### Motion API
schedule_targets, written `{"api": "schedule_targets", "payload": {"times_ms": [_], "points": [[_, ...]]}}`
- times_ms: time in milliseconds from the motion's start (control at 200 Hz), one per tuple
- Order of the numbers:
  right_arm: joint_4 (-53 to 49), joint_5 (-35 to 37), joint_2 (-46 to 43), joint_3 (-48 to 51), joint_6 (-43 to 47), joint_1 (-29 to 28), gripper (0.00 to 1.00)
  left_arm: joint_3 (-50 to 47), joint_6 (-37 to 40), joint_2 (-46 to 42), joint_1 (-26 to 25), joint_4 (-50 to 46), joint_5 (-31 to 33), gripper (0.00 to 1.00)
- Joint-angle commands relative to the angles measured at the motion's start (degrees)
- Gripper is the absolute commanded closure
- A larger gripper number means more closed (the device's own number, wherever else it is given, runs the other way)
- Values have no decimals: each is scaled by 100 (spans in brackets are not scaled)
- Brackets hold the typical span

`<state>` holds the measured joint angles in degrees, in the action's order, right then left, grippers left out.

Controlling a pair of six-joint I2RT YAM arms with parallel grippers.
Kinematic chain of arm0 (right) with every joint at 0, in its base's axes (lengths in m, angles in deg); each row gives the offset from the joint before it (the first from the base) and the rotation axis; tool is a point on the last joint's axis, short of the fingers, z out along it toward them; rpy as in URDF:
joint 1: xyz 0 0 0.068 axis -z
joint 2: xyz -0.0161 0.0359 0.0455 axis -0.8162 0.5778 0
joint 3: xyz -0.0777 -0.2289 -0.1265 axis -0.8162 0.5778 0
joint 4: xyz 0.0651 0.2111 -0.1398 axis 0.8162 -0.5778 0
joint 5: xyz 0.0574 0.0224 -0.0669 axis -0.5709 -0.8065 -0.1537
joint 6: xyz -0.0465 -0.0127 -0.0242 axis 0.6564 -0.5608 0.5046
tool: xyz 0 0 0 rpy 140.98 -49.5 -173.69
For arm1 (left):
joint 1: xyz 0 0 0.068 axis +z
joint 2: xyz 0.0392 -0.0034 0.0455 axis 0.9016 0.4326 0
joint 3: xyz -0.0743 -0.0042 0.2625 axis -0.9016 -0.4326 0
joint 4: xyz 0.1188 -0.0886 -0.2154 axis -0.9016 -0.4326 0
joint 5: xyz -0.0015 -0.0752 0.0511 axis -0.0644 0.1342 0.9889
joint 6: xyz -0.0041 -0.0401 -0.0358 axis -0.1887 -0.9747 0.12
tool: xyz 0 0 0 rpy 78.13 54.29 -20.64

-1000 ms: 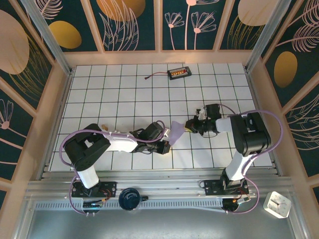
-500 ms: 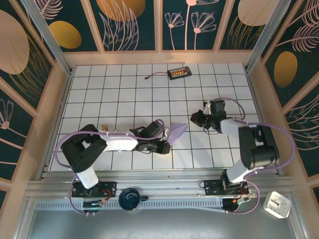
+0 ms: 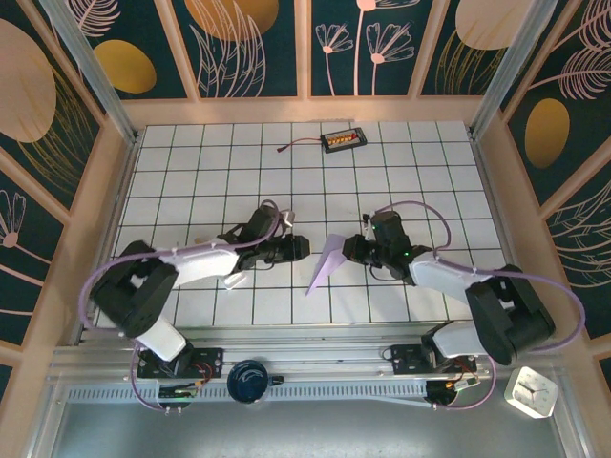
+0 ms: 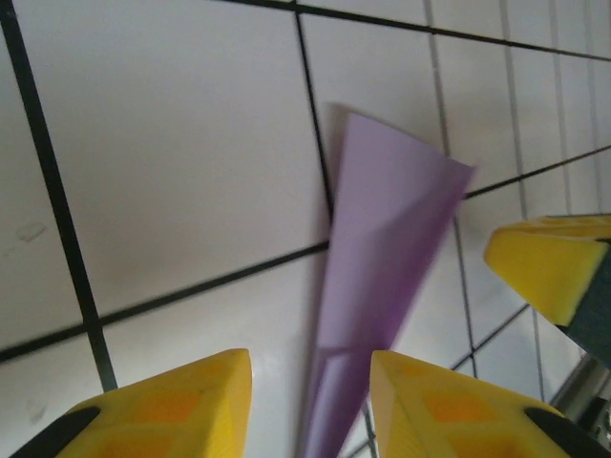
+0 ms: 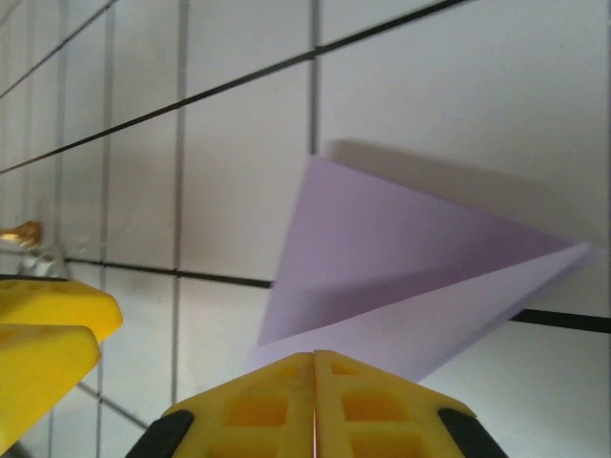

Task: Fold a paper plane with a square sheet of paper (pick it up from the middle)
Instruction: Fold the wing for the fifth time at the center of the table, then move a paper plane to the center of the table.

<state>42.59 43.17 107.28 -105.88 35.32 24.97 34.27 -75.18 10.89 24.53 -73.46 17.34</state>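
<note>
The right claw is pressed shut. The folded paper plane fans out just ahead of its tips, one edge seemingly pinched there. Judging by the shadow, the rest is lifted off the tiled table. The left claw stands open, with the plane's narrow end clear of its fingers. The step looks like sharpening the lengthwise crease. To do it well, the left claw should close squarely on the fold line, not on a loose flap, while the right grips firmly so the thin paper neither slips nor tears.
</note>
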Motion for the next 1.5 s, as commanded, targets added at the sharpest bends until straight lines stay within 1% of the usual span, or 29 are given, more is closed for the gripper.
{"api": "schedule_targets", "payload": {"times_ms": [0,125,225,285,305,365,515,666,786,876,1031,1131,1196,1251,1321,1421,1441,1486,1496], "points": [[224,371,248,141,-208,-15,94,493,141,628,28,122,-527,63],[292,450,284,309,-276,-6,96,873,278,1150,30,93,-959,63],[300,496,290,413,-283,3,97,966,271,1344,27,220,-1233,62],[343,487,316,461,-297,3,97,966,320,1465,21,181,-1299,62],[372,483,332,479,-305,6,97,1140,352,1508,23,148,-1322,62],[417,469,401,503,-305,11,98,1227,399,1651,27,72,-1375,62],[619,411,560,574,-354,7,98,1243,389,1821,0,187,-1562,62],[785,343,710,583,-387,3,98,1200,188,1863,-43,525,-1810,65],[845,312,811,552,-390,3,98,1157,32,1864,-50,775,-1886,73],[815,320,836,513,-356,7,99,1126,20,1796,-49,815,-1770,78],[650,349,779,455,-213,74,99,1048,-37,1634,-51,888,-1551,92],[461,332,579,418,-46,139,96,1036,-41,1413,-46,787,-1174,97],[313,260,334,407,84,138,92,847,-29,1207,-49,636,-837,99],[318,30,100,446,109,138,88,750,-57,1006,-51,522,-587,100],[516,-325,-135,551,-32,104,83,614,-85,787,-59,403,-279,100],[1101,-665,-332,716,-425,-65,74,504,-92,533,-89,137,84,100],[1227,-722,-340,723,-498,-108,71,481,-101,490,-95,114,138,100],[1471,-820,-295,700,-633,-129,62,422,-137,417,-124,77,239,100],[1505,-835,-284,683,-658,-208,61,412,-146,404,-131,69,252,100]]}}
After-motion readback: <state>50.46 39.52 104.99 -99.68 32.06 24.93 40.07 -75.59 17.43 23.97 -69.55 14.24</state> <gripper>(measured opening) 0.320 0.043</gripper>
